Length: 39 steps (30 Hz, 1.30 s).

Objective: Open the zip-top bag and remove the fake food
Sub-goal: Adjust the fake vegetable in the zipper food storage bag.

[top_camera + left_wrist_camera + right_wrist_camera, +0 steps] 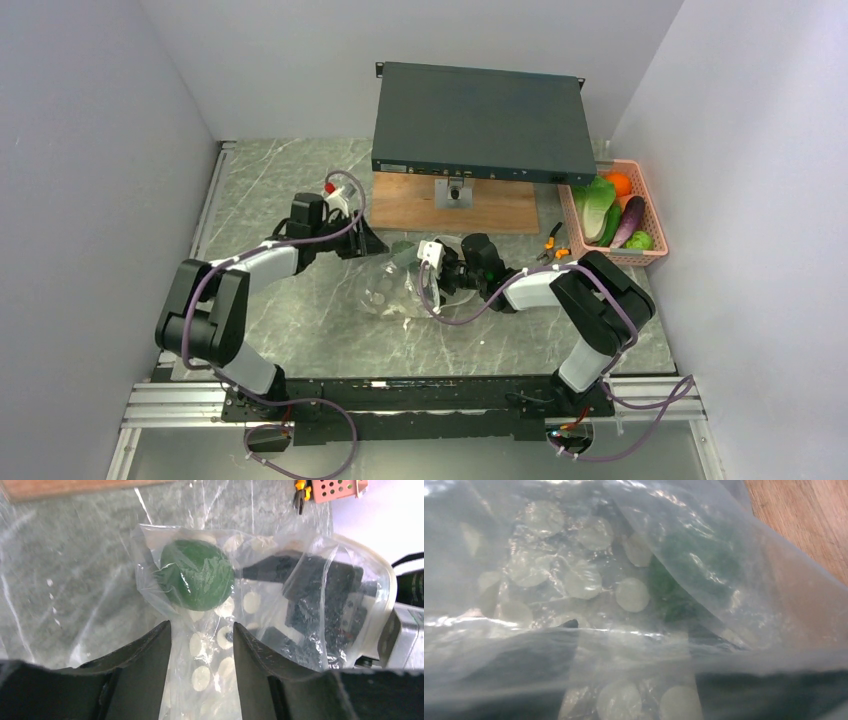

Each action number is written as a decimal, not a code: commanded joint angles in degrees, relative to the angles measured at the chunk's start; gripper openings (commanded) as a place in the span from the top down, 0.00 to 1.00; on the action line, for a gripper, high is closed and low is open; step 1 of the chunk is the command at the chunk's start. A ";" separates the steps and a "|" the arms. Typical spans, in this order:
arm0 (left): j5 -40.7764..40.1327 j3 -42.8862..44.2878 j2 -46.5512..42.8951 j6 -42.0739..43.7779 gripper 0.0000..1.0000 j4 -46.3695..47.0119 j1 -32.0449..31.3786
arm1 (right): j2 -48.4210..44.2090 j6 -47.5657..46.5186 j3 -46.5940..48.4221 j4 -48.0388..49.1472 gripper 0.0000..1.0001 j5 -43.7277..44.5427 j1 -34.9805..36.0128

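Note:
The clear zip-top bag (pixel 392 285) with white oval dots lies on the marble table between my two grippers. A round green piece of fake food (pixel 197 575) sits inside it, and it shows blurred through the film in the right wrist view (pixel 674 580). My left gripper (pixel 368 242) (pixel 202 645) is open, with the bag's film (pixel 220 640) lying beyond its jaws. My right gripper (pixel 432 262) (pixel 634 645) is pushed into the bag (pixel 574 570) with its jaws apart, wrapped in plastic. It shows as a black shape through the bag in the left wrist view (pixel 320 600).
A pink slatted basket (pixel 615 258) at the right holds lettuce (pixel 598 200), an orange ball (pixel 619 183), a purple piece (pixel 630 220) and a green piece (pixel 640 240). Orange-handled pliers (pixel 552 242) lie beside it. A dark flat box (pixel 480 120) rests on a wooden board (pixel 400 205) behind the bag.

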 commanded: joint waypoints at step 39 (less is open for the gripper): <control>7.33 6.85 16.49 8.17 0.84 0.27 -9.78 | 3.22 4.36 4.41 5.70 0.08 4.50 -0.71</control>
